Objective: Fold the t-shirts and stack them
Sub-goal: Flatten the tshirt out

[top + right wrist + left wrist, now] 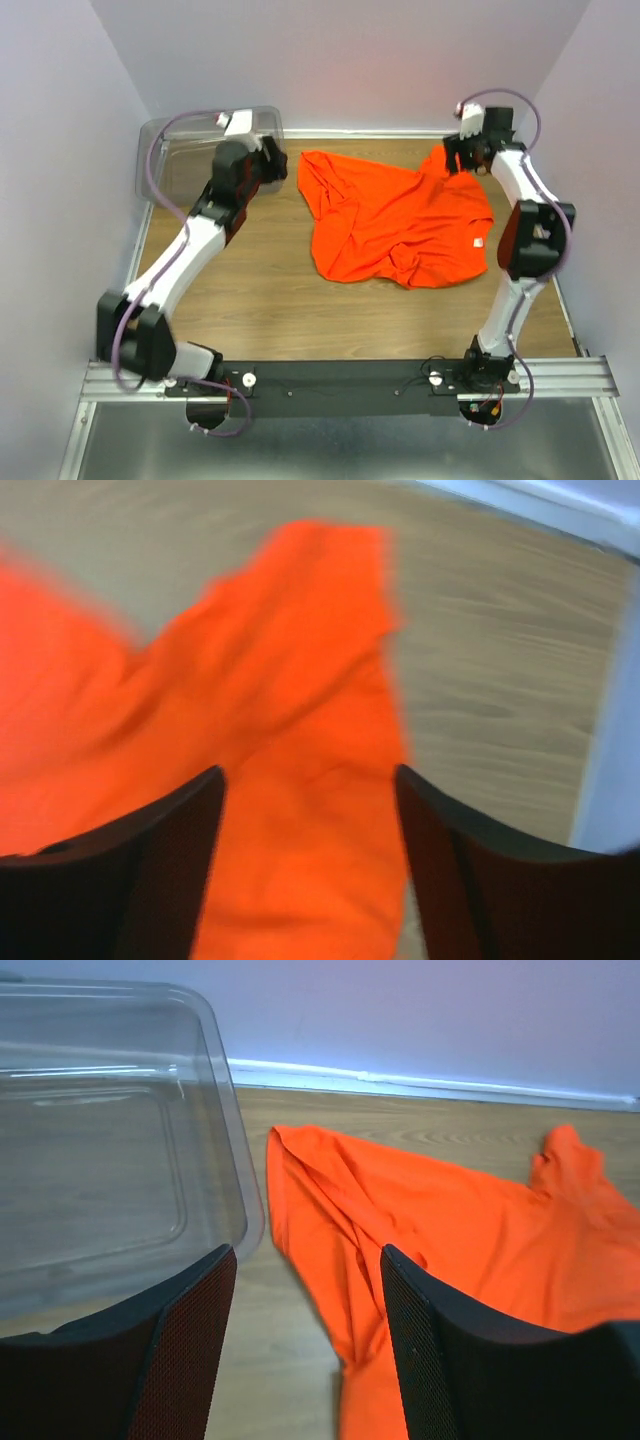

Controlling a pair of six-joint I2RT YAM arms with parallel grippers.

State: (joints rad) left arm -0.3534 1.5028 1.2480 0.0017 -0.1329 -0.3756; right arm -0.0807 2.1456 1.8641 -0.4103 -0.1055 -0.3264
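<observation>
One bright orange t-shirt (400, 220) lies crumpled and spread on the wooden table, right of centre, with a small white tag (478, 241) near its right edge. My left gripper (272, 165) is open and empty, just left of the shirt's far left corner (300, 1160). My right gripper (455, 155) is open above the shirt's far right corner, with nothing between its fingers. The shirt also fills the right of the left wrist view (450, 1230).
A clear plastic bin (185, 160) stands at the far left corner, right beside my left gripper; it also shows in the left wrist view (110, 1150). White walls close the table at the back and both sides. Bare wood (260, 290) lies in front of the shirt.
</observation>
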